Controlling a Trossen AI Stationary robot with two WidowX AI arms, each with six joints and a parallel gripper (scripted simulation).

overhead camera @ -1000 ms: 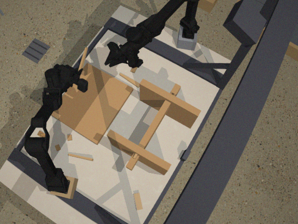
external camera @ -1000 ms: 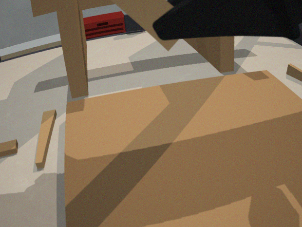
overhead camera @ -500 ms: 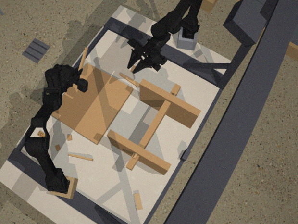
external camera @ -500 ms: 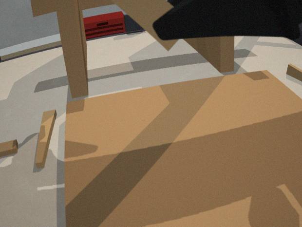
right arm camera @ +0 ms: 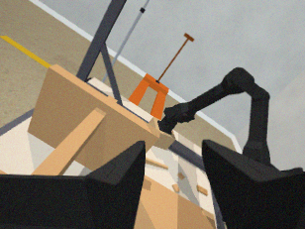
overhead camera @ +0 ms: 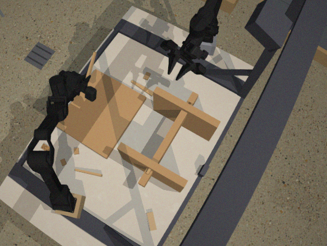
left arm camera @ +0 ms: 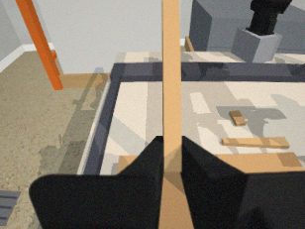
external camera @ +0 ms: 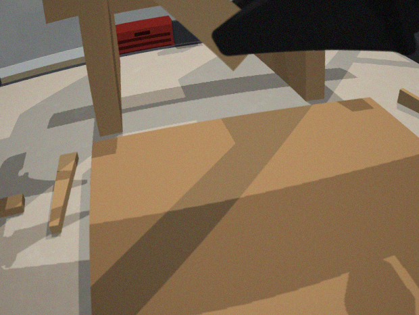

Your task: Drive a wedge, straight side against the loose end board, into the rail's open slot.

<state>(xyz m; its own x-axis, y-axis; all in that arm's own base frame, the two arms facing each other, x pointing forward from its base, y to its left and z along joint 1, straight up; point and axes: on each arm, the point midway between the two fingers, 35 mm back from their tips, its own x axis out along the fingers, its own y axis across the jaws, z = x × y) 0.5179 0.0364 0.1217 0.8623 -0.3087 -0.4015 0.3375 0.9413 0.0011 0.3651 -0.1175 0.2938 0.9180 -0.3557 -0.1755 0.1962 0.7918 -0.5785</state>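
Observation:
My left gripper [overhead camera: 87,79] [left arm camera: 169,142] is shut on a thin tan wooden wedge [overhead camera: 92,63] [left arm camera: 171,83], raised over the panel's left side. Two end boards stand on the table: the upper one in the top view [overhead camera: 201,112] [external camera: 101,84] and the lower one [overhead camera: 163,173] [external camera: 315,74] [right arm camera: 89,123]. The rail [overhead camera: 170,136] [right arm camera: 69,148] joins them, its ends protruding. The lower end has a wedge [overhead camera: 148,171] in its slot; the upper slot [overhead camera: 189,102] looks open. Tightness there cannot be told. My right gripper [overhead camera: 172,76] [right arm camera: 173,147] is open and empty near the upper board.
A wide wooden panel [overhead camera: 105,119] [external camera: 152,189] lies left of the frame. A strip [overhead camera: 141,87] [external camera: 63,192] lies near the upper board, beside a small block [overhead camera: 146,75]. Another strip [overhead camera: 87,172] and small blocks [overhead camera: 76,150] lie lower left. A flat piece [overhead camera: 151,220] lies at the bottom.

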